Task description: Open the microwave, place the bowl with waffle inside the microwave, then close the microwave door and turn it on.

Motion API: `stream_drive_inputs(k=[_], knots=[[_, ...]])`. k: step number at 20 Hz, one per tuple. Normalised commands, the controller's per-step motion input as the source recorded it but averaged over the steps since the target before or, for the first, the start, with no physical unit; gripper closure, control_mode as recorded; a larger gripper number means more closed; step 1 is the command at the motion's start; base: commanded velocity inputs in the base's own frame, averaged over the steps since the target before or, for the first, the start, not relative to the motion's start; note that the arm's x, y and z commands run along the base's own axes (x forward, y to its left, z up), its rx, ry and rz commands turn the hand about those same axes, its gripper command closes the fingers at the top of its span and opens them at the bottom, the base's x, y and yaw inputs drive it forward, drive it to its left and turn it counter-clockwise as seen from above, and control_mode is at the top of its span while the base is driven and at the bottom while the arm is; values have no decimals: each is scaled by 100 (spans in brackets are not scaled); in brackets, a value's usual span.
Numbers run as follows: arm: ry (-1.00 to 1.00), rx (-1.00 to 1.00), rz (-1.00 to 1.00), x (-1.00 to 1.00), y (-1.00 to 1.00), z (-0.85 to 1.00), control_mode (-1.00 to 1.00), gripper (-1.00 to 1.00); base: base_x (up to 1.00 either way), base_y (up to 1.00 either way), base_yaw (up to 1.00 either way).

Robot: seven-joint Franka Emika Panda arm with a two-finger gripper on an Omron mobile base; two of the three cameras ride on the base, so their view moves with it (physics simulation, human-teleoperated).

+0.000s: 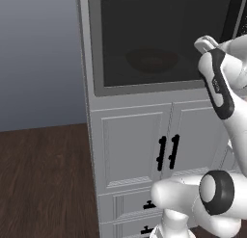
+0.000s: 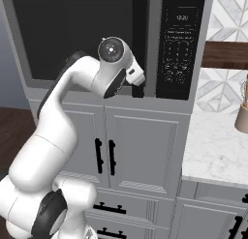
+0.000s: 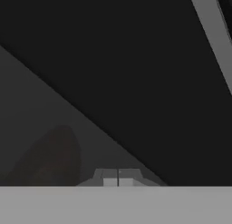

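Observation:
The microwave (image 1: 96,63) sits built into the grey cabinet column, and its door (image 2: 72,35) of dark tinted glass is closed. Through the glass the reddish-brown bowl (image 1: 152,60) shows dimly on the turntable; I cannot make out the waffle. The bowl (image 3: 54,157) is also a faint dark-red shape behind the glass in the hand view. My gripper (image 3: 118,177) is shut with nothing in it, its tips together close against the door glass. In the right base view the gripper (image 2: 140,79) is at the lower end of the black bar handle (image 2: 139,39), left of the control panel (image 2: 180,44).
Grey panelled cabinet doors (image 1: 132,145) with short black handles and drawers (image 2: 121,209) stand below the microwave. A marble counter (image 2: 218,151) runs to the right with a tan object (image 2: 241,116) at the edge. Dark wood floor (image 1: 43,179) lies to the left.

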Motion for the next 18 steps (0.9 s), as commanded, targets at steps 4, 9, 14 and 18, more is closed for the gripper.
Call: stream_drive_inputs(k=[4,9,14,18], knots=[[-21,-8,3,11,6,-53,-100,100,0,0,0],[-30,2,0,-70,-20,-2,-100,100,0,0,0],[-9,13,0,-74,-67,44,-100,100,0,0,0],[4,16,1,-76,-97,50,-100,100,0,0,0]])
